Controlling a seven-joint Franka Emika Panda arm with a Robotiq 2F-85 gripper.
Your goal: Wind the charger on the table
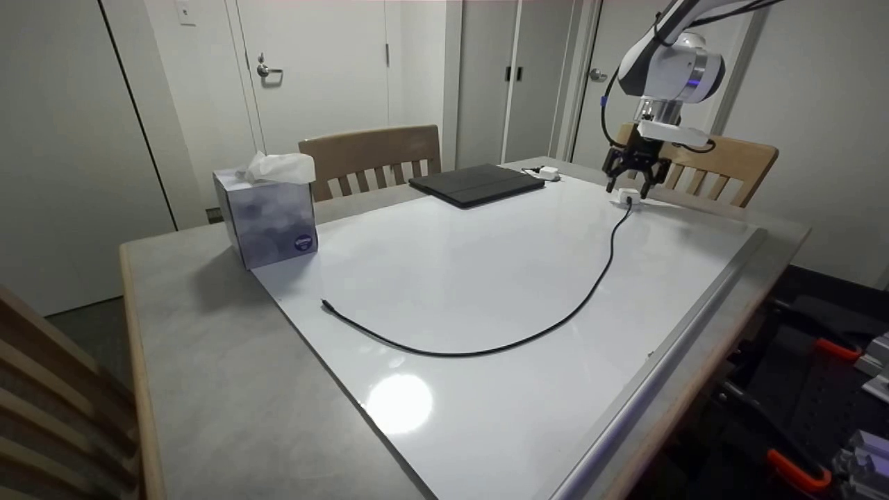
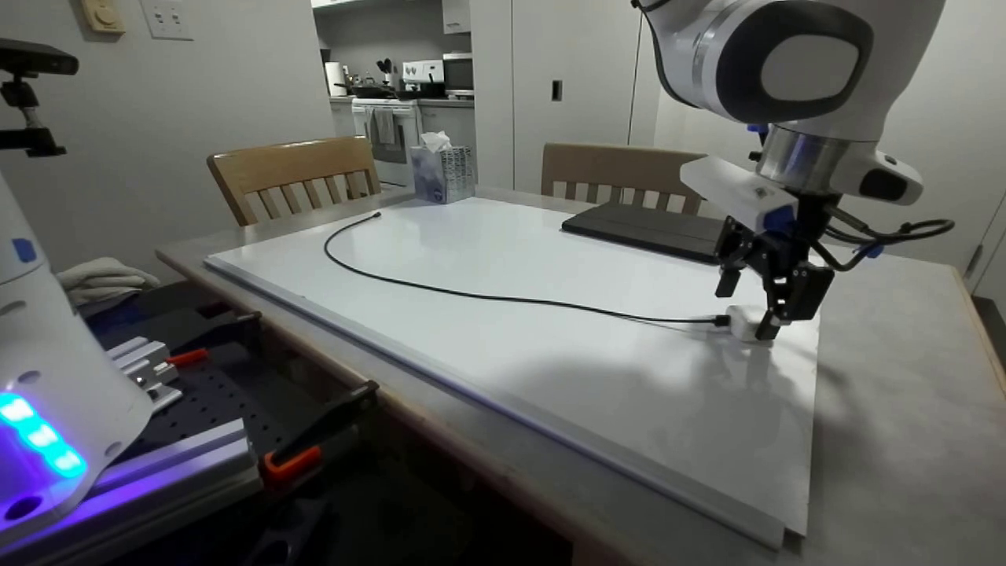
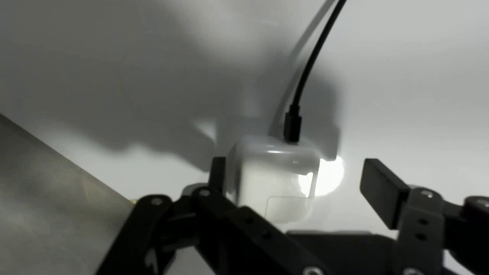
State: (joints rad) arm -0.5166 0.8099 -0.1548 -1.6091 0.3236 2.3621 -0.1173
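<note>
Black against the glossy white table (image 1: pixel 417 271), the charger's cable lies in one wide, open sweep; not a turn is wound. The loose tip (image 1: pixel 328 305) rests near the tissue box (image 1: pixel 278 222), and the other end plugs into the white block (image 3: pixel 275 179), which sits close to the edge of the table's white part, right below the pincer (image 3: pixel 300 181).

The pincer is spread, its fingers (image 3: pixel 382 191) on either side of the block, and it grips nothing. It isn't centred, though: one finger is just beside the block (whether they touch, I can't tell), while the other stands well apart. The step in hand looks to be taking hold of that block.

To do it well, I'd ease the pincer over until both gaps match, so that neither finger shoves the block across such a slick surface. The angle seems good: the cable leaves through the open side between the fingers, so the squeeze should fall on the block's flanks and spare the connector (image 3: pixel 292 126). I'd want the fingers low on those flanks, since rounded edges could slip out of a shallow bite.

Once the hold is firm, I'd lift only slightly and turn slowly, letting the cable follow in broad loops. The loose tip will probably drag behind, and a hard pull could kink the cable at the connector.
</note>
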